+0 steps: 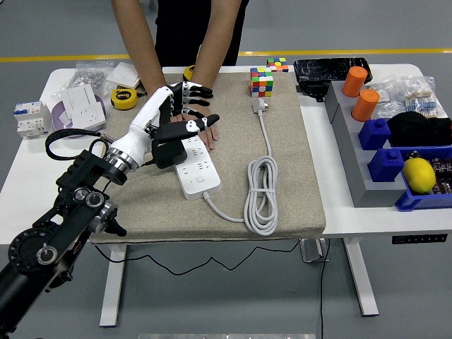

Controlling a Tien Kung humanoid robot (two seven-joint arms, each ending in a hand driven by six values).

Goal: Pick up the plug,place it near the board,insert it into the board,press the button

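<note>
Plug (169, 143), a black adapter block, sat at the left edge of the white power strip (194, 166) on the burlap mat (282, 141), with the left hand (173, 116) above it, fingers spread and apparently gripping nothing. Risk judged: a half-seated plug, or those fingers striking the person's hands (201, 127) holding down the strip's far end. Prongs, target socket and button were hidden; right hand out of frame.

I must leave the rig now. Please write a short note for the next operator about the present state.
Left hand: over the far part of the power strip, above the person's hands; whether it grips anything is unclear.
Right hand: not in view.
Black plug: on the strip's left side; seating not confirmed.
The person holds the strip's far end on the mat.
Left: confirm insertion, press the button.
</note>
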